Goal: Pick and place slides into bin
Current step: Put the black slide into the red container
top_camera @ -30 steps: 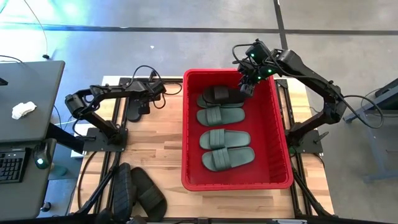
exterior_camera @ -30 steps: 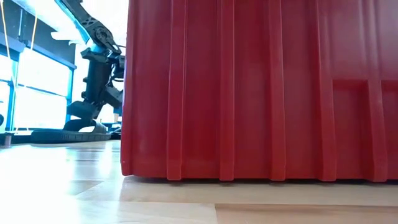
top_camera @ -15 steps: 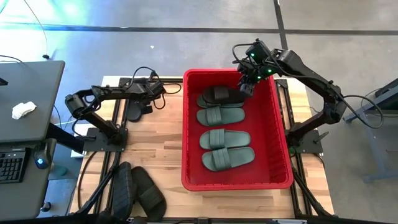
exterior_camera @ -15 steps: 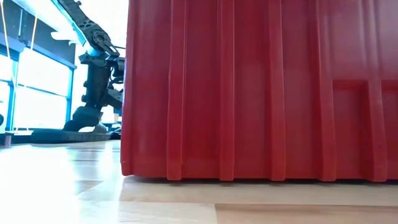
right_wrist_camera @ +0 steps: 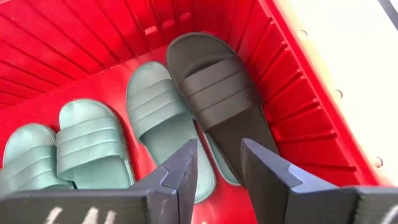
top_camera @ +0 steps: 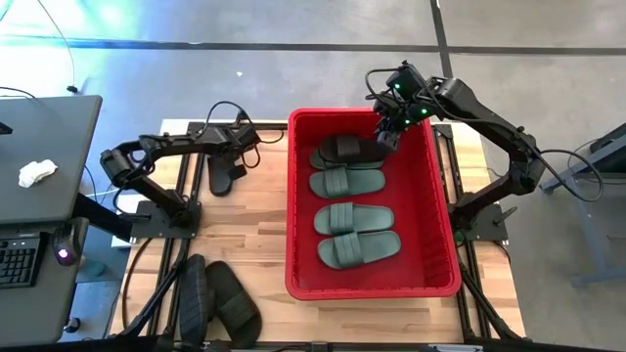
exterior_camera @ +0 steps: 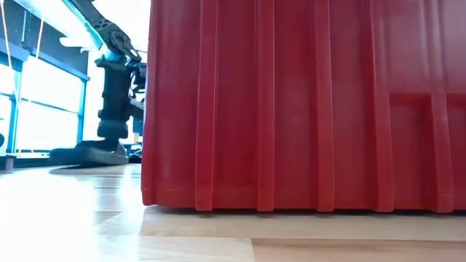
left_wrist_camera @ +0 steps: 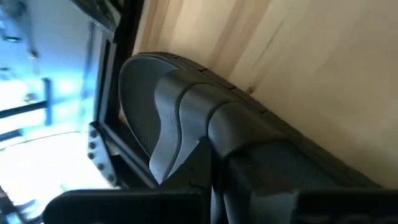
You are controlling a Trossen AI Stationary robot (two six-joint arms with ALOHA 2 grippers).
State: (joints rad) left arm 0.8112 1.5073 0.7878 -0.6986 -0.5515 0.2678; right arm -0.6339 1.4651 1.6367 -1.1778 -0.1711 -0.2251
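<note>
Inside my bin (top_camera: 437,210) lie four green slides (top_camera: 356,247) and one black (top_camera: 344,149); no writing shows. My left gripper (top_camera: 231,168) clamps another black slide (top_camera: 222,177); my right gripper (top_camera: 387,136) hangs parted, holding nothing.

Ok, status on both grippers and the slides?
Left gripper shut on black slide, table's left. Right gripper open over bin; five slides inside. Nothing blocking.

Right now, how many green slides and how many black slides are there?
Green slides: 4, all in the red bin, one partly under a black one.
Black slides: 4; one in the bin, one at the left gripper, two at the table's near left corner.
Total: 8
</note>
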